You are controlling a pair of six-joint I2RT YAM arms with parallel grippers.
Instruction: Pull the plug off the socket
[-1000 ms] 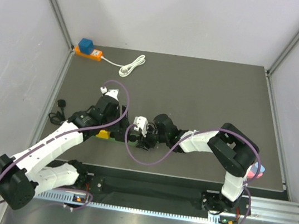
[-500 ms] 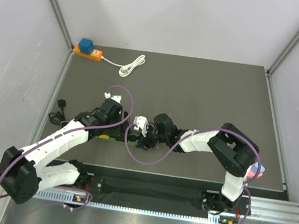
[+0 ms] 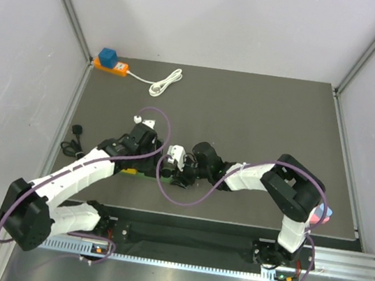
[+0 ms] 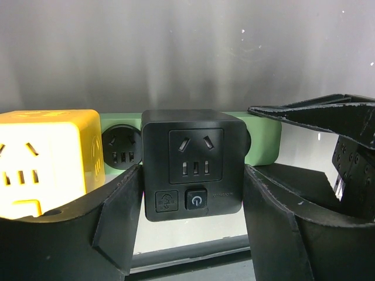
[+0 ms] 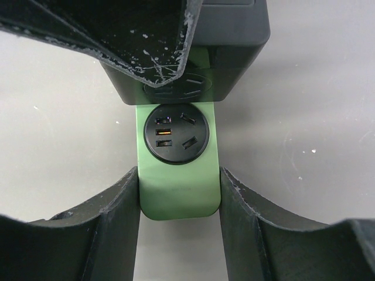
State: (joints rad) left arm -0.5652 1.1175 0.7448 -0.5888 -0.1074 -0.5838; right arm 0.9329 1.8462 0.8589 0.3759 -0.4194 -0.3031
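Now the black plug [image 4: 192, 155] sits in the green power strip [image 5: 177, 199] on the desk [image 3: 262, 116], flanked by the left tool [image 4: 192, 178], grip uncertain, while the right tool [image 5: 179, 174] clamps the strip's end.

Bright even overhead light, soft shadows, streaky glare in left wrist view

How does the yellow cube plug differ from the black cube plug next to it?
The black cube plug has a power button on its face; the yellow cube plug shows a yellow button, partly hidden. The black one sits between the fingers of the left gripper; the yellow one lies outside them. Both have socket slots and sit on the green power strip.
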